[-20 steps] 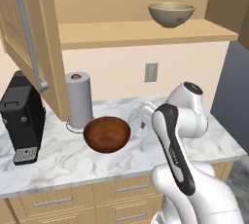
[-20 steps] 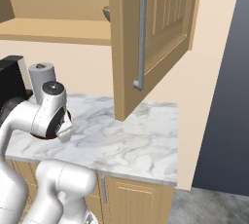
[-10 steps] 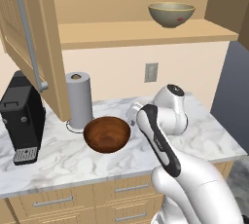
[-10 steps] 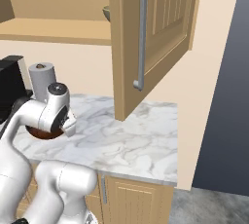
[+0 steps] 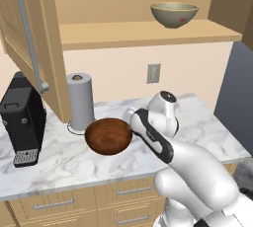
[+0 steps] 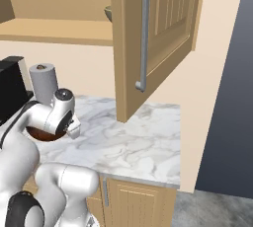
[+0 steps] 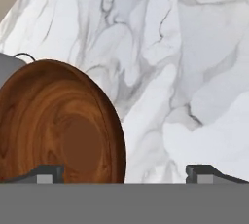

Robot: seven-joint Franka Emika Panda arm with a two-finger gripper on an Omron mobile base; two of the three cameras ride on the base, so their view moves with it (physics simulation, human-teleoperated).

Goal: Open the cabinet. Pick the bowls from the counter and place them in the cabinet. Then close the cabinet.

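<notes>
Claw (image 7: 124, 172) now lower beside wooden bowl (image 5: 108, 136).

A black coffee machine (image 5: 22, 118) is sitting at middle left, a paper towel roll (image 5: 80, 100) standing beside it; a wall outlet (image 5: 153, 73) is showing at centre.

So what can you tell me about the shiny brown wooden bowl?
The glossy reddish-brown wooden bowl is round, with visible grain and a darker patch in its middle. It is empty and sits upright on the white marble counter, next to the grey paper towel roll. The open gripper hovers over its rim; nothing holds it.
</notes>
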